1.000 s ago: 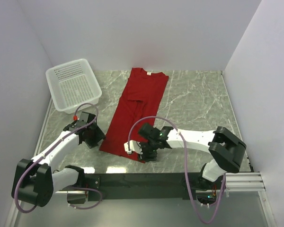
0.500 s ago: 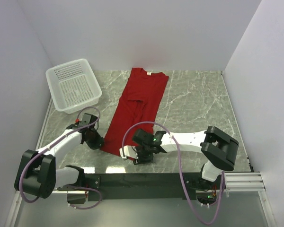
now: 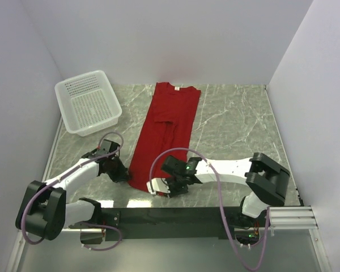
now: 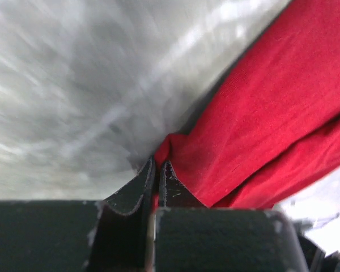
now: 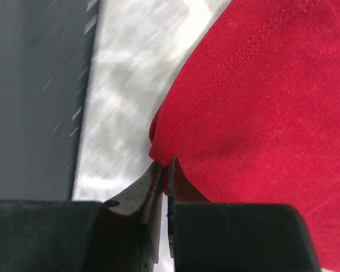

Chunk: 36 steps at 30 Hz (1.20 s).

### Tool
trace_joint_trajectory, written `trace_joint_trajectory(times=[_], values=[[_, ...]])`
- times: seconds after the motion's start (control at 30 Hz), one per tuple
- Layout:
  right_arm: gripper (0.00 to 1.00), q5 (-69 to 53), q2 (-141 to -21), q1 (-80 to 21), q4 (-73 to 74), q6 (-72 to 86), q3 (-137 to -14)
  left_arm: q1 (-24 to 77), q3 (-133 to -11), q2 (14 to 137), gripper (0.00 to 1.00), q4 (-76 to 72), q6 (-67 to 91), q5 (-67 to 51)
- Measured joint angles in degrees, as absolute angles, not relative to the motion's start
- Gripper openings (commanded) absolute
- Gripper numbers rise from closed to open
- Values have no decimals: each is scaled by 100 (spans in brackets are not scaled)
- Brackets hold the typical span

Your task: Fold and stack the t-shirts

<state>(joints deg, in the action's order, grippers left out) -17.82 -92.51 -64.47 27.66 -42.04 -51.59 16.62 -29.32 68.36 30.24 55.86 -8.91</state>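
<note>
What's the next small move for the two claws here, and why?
Probably tug the hem slightly to straighten it, then open both and let go. The left claw and right claw are each shut on a near hem corner of the t-shirt, which lies flat; an even tug should keep the fold straight.

A red t-shirt [image 3: 165, 127] was laid lengthwise on the marbled tabletop [image 3: 232, 124]. It was folded into a narrow strip, with its collar turned toward the far wall. The left gripper [image 3: 123, 175] was positioned at the near left corner of the hem and the right gripper [image 3: 169, 187] at the near right corner. Both arms were stretched low over the tabletop. A white mesh basket [image 3: 66, 109] was set at the far left, apart from the shirt.
</note>
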Motion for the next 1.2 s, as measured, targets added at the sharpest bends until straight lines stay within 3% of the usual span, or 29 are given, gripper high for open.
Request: trace_joint_trajectory(times=[0.33,0.4,0.43,0.47,0.57,0.67,0.73,0.93,1.2], values=[[3,-2051,-8058,-6438,4241,-5113,-4650,2921,-2639,6488,4,3076,6123,-1538],[33,-2099,-7902,-6379,4464,-5249,-4534,3028,-2589,6418,14,3079,6178,-1658],[41,-2126,-7839,-6335,4556,-5273,-4475,3065,-2569,6390,26,3074,6193,-1715],[50,-2163,-7784,-6278,4676,-5297,-4429,3094,-2558,6361,32,3079,6198,-1758],[58,-2259,-7642,-6003,4978,-5380,-4414,3109,-2574,6213,48,3138,6204,-1804],[59,-2410,-7314,-5435,5323,-5463,-4530,3111,-2764,5898,64,3326,6132,-1745],[59,-2534,-7113,-4845,5575,-5522,-4864,3111,-2978,5572,70,3402,6060,-1667],[59,-2895,-6971,-2958,5048,-4976,-5922,3111,-3553,4917,72,3297,5725,-1297],[60,-2989,-7164,-2733,4294,-3824,-6530,3111,-4338,4984,76,2853,4233,-1153]])
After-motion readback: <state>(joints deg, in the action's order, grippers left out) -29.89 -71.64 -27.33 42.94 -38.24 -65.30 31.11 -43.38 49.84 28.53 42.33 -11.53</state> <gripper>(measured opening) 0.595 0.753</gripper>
